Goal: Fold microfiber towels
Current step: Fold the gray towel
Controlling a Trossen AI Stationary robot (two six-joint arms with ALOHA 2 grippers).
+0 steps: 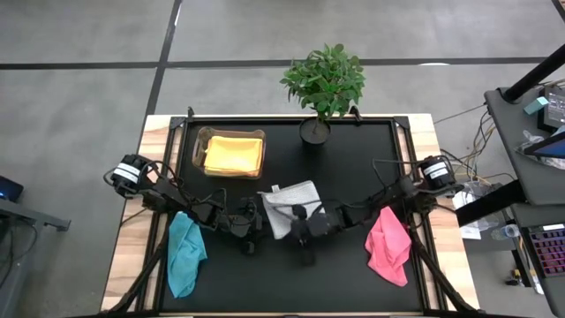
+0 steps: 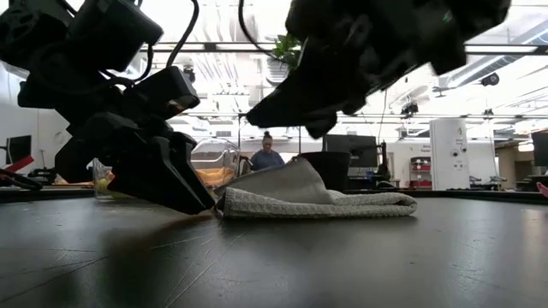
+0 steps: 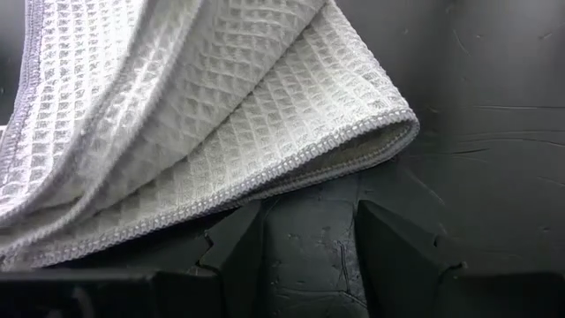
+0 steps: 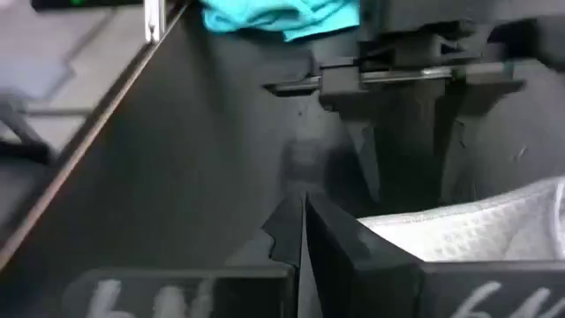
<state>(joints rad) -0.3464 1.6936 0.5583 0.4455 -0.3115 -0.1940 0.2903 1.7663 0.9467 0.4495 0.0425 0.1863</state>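
The left gripper (image 3: 300,243) sat spread on the counter (image 1: 353,274) right at the white-grey towel's (image 1: 291,208) folded edge, the right gripper (image 1: 306,231) pressed together just off its front edge, yellow towel (image 1: 233,155) boxed farther back.

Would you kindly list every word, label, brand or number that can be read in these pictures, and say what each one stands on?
None can be read.
Pale marks on the right claw's body in the right wrist view: too blurred to read.
White-grey towel: plain waffle weave, no label visible.
Screens in the room behind the table: too small to read.
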